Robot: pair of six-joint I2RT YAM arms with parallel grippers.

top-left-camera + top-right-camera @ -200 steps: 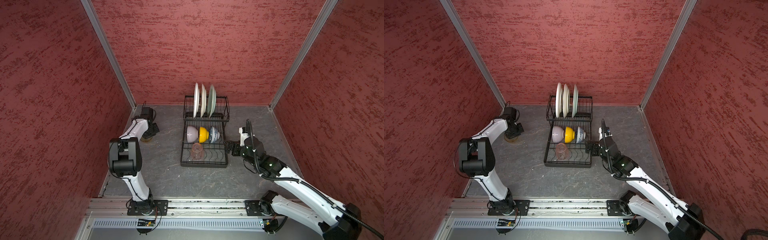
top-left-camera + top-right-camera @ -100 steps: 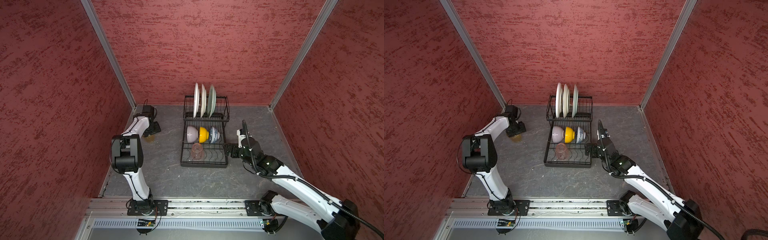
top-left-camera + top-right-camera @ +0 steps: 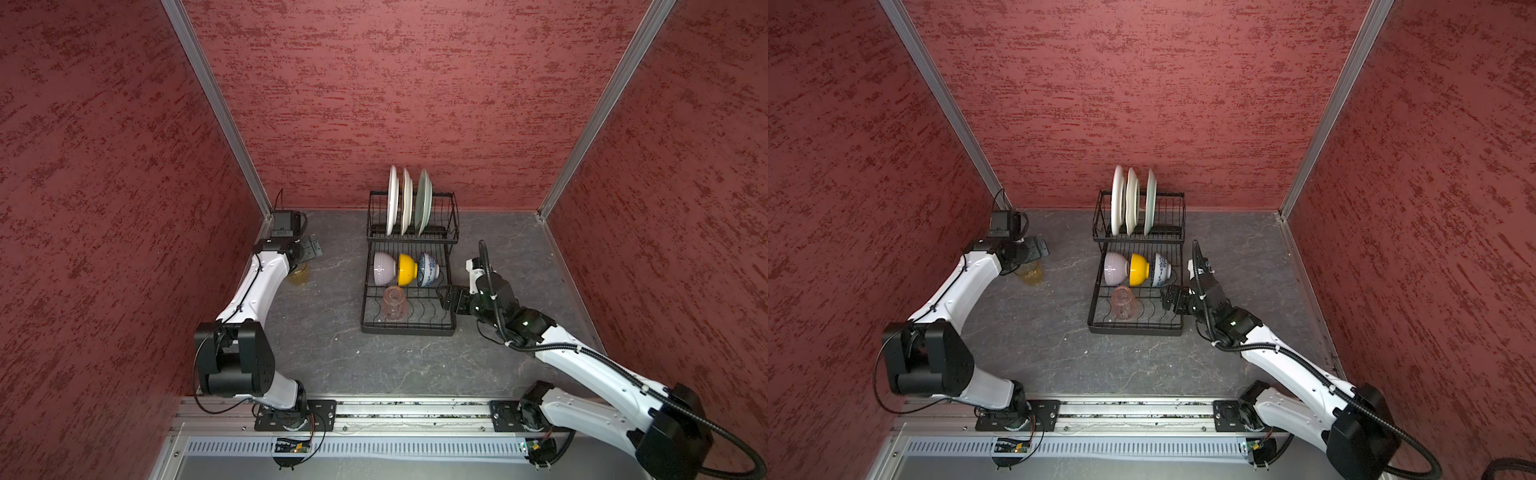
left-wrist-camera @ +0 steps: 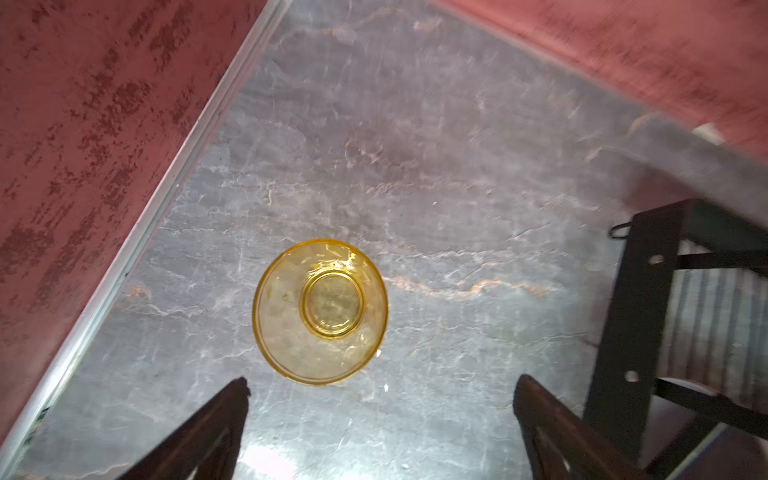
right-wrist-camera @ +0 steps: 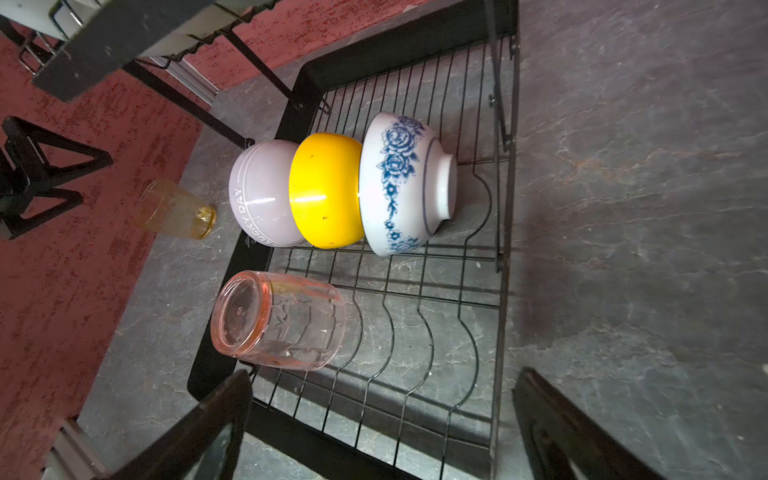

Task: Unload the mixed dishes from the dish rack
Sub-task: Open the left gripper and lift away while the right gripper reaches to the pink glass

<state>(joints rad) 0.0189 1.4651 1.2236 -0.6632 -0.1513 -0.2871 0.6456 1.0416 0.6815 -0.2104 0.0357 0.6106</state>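
Slate floor (image 3: 332, 353); left arm (image 3: 257, 286) stretched cornerward, claw (image 4: 382, 380) spread above amber tumbler (image 4: 320, 311).

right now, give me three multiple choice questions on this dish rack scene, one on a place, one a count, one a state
1. Where is the amber glass?
A) on the table, outside the rack
B) on the rack's lower shelf
C) on the rack's upper shelf

2. How many plates stand in the rack?
A) two
B) three
C) five

3. How is the left gripper?
A) shut on the glass
B) shut, empty
C) open, holding nothing

Answers:
1 A, it stands alone on the table, off to the side of the rack.
2 B, three rims show side by side in both top views.
3 C, its jaws stand wide apart, clear of the glass.
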